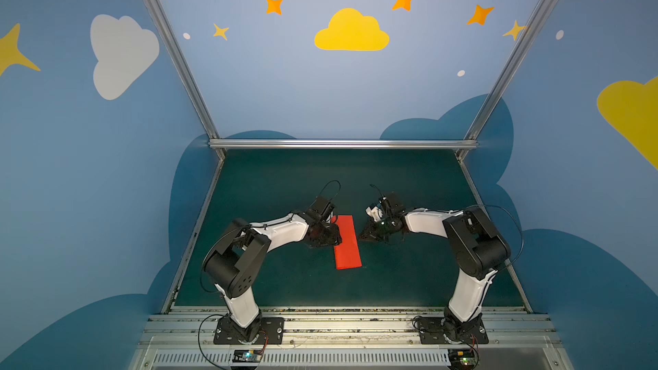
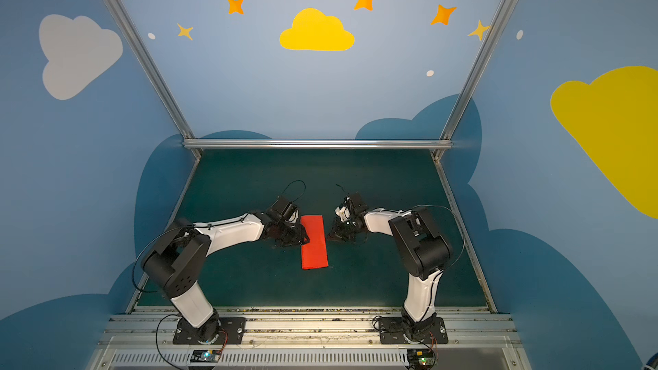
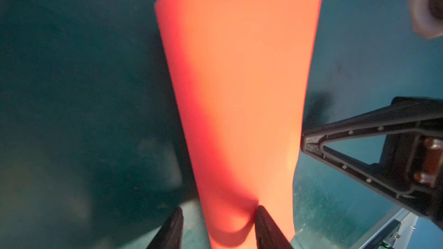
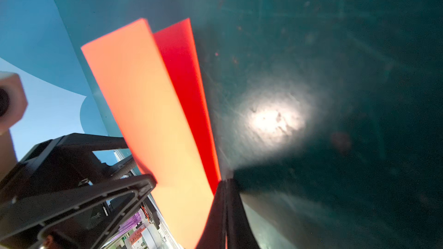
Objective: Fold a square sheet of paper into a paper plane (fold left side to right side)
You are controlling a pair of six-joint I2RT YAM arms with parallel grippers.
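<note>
**Folded red paper, a gripper at each long edge**

On the left gripper (image 3: 219,214) the fingers (image 3: 266,226) stand apart with the red paper (image 3: 235,92) passing between them. One tip touches the paper and the other sits just beside it. The right gripper (image 4: 225,185) has its fingers pressed together, the tip at the paper's open edge. Whether it pinches a layer I cannot tell. There the upper layer lifts off the lower one. In both top views the paper is a narrow strip at the middle of the green mat (image 1: 285,190), running 12 to 6. The left gripper is at its 9 o'clock edge and the right gripper at its 3 o'clock edge.
</note>
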